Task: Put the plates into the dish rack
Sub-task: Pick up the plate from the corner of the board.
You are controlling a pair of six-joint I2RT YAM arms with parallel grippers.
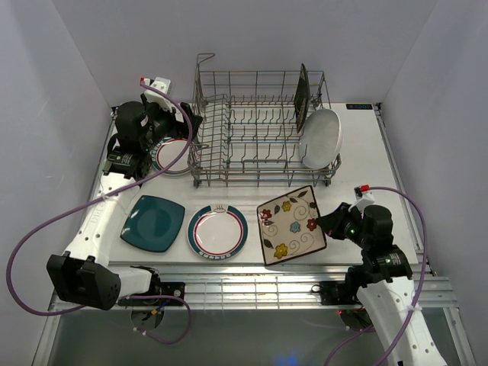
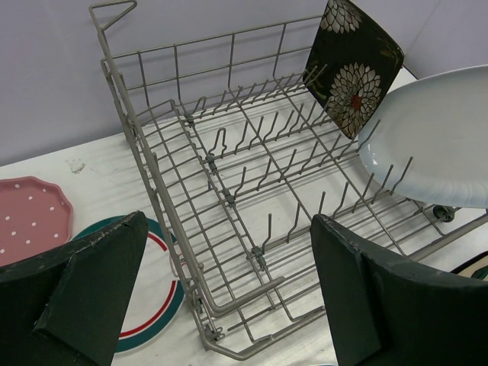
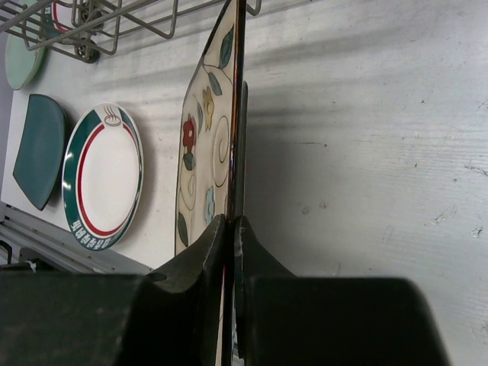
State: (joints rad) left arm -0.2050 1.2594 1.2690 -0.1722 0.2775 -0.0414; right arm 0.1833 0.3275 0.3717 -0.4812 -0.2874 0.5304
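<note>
Right gripper (image 3: 232, 229) clenched on thin glazed rim of cream floral square plate (image 3: 202, 137), plate tilted above table in fingers; left gripper (image 2: 229, 229) released wide, grey wire dish rack (image 2: 252, 175) just beyond, tines upright.

Cream floral plate (image 1: 291, 225), teal square plate (image 1: 152, 223), grey rack (image 1: 244, 145)

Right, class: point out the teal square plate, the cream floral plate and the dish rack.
teal square plate (image 1: 153, 223): top view, centre.
cream floral plate (image 1: 291, 225): top view, centre.
dish rack (image 1: 248, 137): top view, bare floor wires.
</note>
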